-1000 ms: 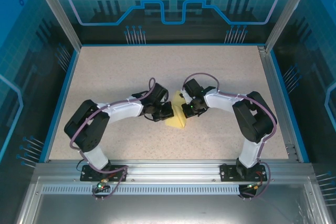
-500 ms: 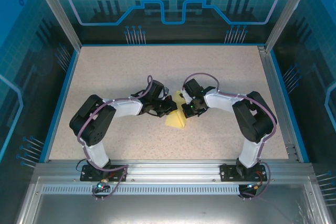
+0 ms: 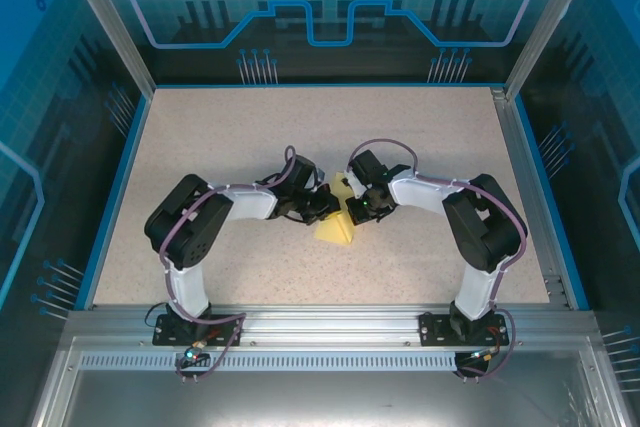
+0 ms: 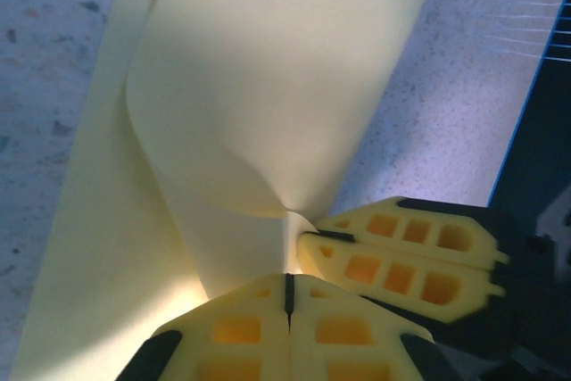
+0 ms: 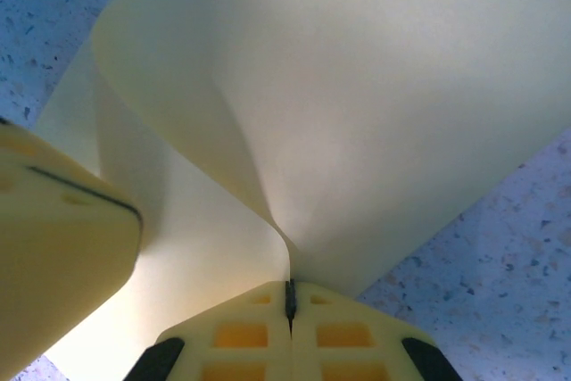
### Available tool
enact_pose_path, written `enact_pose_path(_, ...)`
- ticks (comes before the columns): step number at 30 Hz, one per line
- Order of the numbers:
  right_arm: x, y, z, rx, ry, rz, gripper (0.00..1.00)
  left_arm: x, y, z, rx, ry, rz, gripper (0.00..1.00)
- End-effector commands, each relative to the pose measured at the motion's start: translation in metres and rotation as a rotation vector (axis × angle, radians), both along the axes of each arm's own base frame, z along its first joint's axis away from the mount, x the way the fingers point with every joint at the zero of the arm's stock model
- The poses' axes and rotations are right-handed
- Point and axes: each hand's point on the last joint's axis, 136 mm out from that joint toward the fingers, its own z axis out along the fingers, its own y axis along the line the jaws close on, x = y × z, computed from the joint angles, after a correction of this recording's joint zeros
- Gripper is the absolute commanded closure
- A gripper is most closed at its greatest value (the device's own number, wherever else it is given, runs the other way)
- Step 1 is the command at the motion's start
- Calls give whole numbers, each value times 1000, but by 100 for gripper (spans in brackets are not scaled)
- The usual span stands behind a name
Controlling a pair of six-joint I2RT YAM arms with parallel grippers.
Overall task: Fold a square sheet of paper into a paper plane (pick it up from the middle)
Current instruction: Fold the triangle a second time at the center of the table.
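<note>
Shifting since earlier frame: left arm (image 3: 190,222) elbow swung inward toward table middle, left gripper (image 3: 327,205) nudged toward far edge; right gripper (image 3: 352,209) unmoved. Only the right pinches one square sheet of paper (image 3: 335,231), jaws tight together: thin, plain yellow, matte, bowed into curved flaps, near middle of speckled beige table (image 3: 220,137). Two grippers, pocketed yellow fingers (image 4: 250,336).

One square sheet of paper (image 3: 335,229): thin, plain pale yellow, unprinted, doubled over itself near the middle of the speckled tabletop (image 3: 200,147). The lower layer lies flat. The upper layer bows up in a soft curl, gathered to a pinch where the right gripper (image 5: 290,299) clamps it.
</note>
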Motion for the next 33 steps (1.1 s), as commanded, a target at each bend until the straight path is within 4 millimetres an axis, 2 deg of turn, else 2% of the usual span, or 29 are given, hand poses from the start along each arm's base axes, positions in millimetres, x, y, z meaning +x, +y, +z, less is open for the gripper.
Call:
enact_pose_path(1,-9,-14,-25,-60,61,-26,100,2,-4,-7,-2,9,-19,100)
enact_pose_path(7,-5,-10,-16,-39,49,-36,100,-8,6,-33,53,54,-13,100)
enact_pose_path(12,3,-5,8,11,18,-64,91,-15,11,-45,67,74,-13,100)
enact_pose_path(17,8,-9,47,142,-17,-156,67,-17,12,-44,68,70,-22,100)
enact_pose_path(20,0,-5,63,244,-9,-178,65,-16,10,-41,66,60,-30,100)
enact_pose_path(21,-4,-1,66,280,4,-179,68,-16,10,-40,64,59,-31,100)
enact_pose_path(23,-16,16,71,404,61,-159,82,-16,8,-39,59,57,-34,100)
enact_pose_path(26,-26,34,69,501,121,-174,95,-15,7,-37,57,54,-40,100)
enact_pose_path(28,-36,41,57,533,184,-187,98,-15,7,-37,56,53,-41,100)
enact_pose_path(33,-45,57,39,510,234,-169,100,-16,7,-37,56,57,-44,100)
